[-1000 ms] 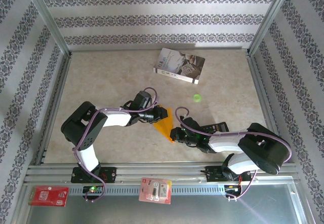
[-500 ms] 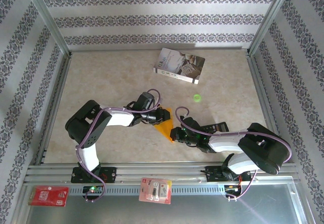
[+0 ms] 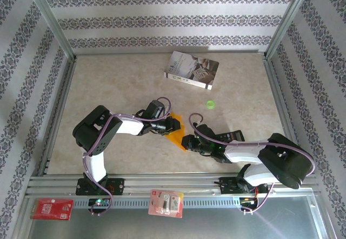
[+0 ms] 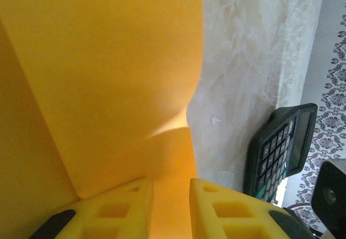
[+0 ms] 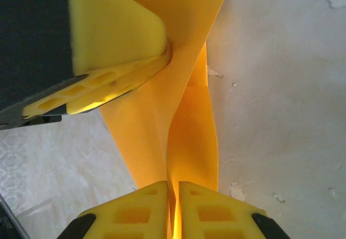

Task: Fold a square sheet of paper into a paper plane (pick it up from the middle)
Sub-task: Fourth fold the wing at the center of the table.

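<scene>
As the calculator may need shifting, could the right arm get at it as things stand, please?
Probably not yet: the right fingers are pinching the paper, and the calculator lies back beside that arm's forearm.

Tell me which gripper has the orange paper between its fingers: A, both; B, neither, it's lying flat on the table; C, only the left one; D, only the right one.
A: the orange paper runs up between the right gripper's closed fingers in the right wrist view, and between the left gripper's fingers in the left wrist view.
</scene>
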{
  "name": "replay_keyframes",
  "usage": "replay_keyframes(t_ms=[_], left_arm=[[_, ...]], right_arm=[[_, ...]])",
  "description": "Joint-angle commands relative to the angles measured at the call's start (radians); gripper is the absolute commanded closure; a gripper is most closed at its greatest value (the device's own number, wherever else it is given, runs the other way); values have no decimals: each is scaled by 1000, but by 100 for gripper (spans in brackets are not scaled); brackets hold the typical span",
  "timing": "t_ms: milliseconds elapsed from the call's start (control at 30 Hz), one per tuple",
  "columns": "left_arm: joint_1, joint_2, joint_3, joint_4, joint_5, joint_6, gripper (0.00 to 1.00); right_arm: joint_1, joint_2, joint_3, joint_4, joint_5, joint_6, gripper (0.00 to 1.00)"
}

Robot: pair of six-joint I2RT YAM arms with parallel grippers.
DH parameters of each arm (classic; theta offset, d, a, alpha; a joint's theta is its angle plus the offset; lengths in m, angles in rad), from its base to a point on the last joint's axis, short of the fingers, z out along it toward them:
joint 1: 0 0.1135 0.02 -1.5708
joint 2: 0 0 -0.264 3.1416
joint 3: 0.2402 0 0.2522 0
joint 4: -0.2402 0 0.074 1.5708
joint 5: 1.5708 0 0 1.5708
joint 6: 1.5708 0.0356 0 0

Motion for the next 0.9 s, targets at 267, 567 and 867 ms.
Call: replay_keyframes(t_ms=[267,567,867], left_arm=[[15,28,-21,8,-30,7,76],[17,24,-24,4,-30,11,76],[20,22,-31,4,-30,13,77]], right_arm=[[18,-66,-50,-57,-6,-9,84],[20,-52,-51,-67,17,-2,91],[-5,-35,-38,-85,8,-18,94]])
